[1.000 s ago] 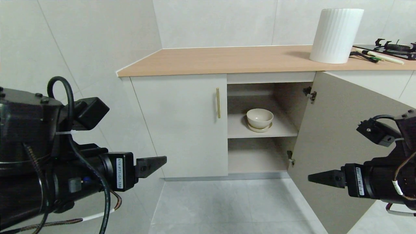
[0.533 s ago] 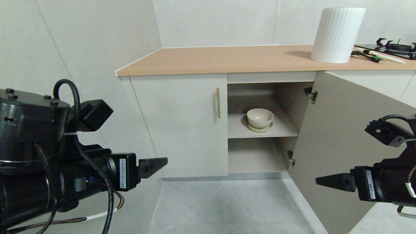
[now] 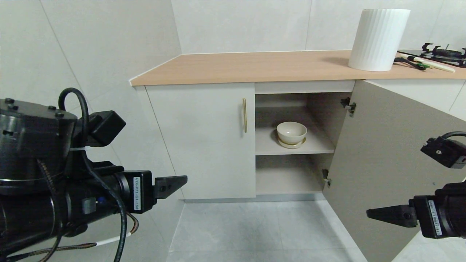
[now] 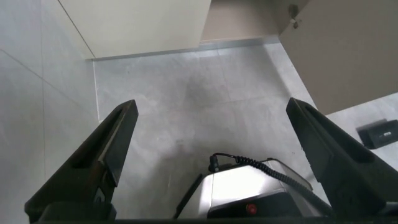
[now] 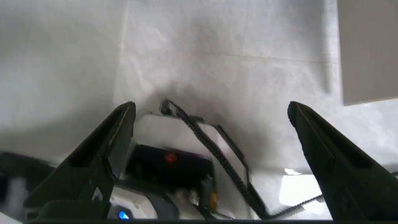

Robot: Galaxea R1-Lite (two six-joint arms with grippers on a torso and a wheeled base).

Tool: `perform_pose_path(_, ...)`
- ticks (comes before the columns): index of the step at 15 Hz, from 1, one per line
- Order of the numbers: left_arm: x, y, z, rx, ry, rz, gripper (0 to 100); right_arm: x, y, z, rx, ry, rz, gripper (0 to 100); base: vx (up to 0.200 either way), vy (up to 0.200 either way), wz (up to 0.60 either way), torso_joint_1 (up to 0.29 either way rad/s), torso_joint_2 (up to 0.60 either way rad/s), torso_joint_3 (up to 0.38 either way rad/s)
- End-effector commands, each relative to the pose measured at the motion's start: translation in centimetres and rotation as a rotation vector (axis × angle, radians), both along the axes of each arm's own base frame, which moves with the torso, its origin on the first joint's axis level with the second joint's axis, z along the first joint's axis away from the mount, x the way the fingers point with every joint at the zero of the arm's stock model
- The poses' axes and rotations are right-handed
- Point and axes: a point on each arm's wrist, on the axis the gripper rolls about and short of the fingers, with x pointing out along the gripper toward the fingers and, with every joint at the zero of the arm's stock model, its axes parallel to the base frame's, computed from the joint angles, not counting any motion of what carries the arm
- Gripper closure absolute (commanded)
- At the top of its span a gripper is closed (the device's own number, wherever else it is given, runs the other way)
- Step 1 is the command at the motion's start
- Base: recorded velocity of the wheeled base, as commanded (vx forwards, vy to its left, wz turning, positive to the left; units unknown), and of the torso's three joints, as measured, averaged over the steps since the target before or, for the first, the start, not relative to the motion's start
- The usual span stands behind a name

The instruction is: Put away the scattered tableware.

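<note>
**Jaws empty and spread – right arm backing off from the open cupboard**

Jaws on both arms stand wide apart with nothing between them; each wrist view looks down past its two dark fingers at bare floor tiles. The left arm [image 3: 72, 196] hangs low before the closed cupboard door [image 3: 204, 138], much where it was a second ago. The right arm [image 3: 433, 218] has changed: over the last second it has slid back and down, away from the open door [image 3: 382, 153] and towards the edge of the head view.

The bowl [image 3: 291, 131] sits upright on a saucer [image 3: 291, 145] on the upper shelf [image 3: 313, 145] inside the open half of the cupboard, well apart from both arms. The lower shelf [image 3: 284, 180] holds nothing that I can make out.

On the table [image 3: 255, 67] above stand a white ribbed container [image 3: 378, 38] and, just beside it, a few long utensils [image 3: 422, 62] lying near the stove [image 3: 444, 52] – too small to tell what they are.

To my eye the retreat means the bowl's stowing is done and the arm is clearing the door's swing. What is likely left: fetching the utensils if they count as tableware, then closing the door. The open door stands close to the right arm, so any turn risks a knock.
</note>
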Motion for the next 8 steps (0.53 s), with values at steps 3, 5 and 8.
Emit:
perform_pose_path(3, 0.0, 0.0, -0.1, 0.014, -0.001, -0.005, 0, -1.0, -0.6, 1.4, -0.014, 0.017, 0.002, 0, 0.0, -0.2, 0.0, 0.006, 0.0, -0.004)
perform_pose_path(5, 0.0, 0.0, -0.1, 0.014, -0.001, -0.005, 0, -1.3, -0.8, 1.4, -0.029, 0.031, 0.001, 0, 0.0, -0.2, 0.0, -0.002, 0.0, 0.012)
perform_pose_path(8, 0.0, 0.0, -0.1, 0.014, -0.001, -0.005, 0, -1.6, -1.2, 1.3, -0.118, 0.045, -0.028, 0, 0.0, -0.2, 0.0, 0.004, 0.0, 0.004)
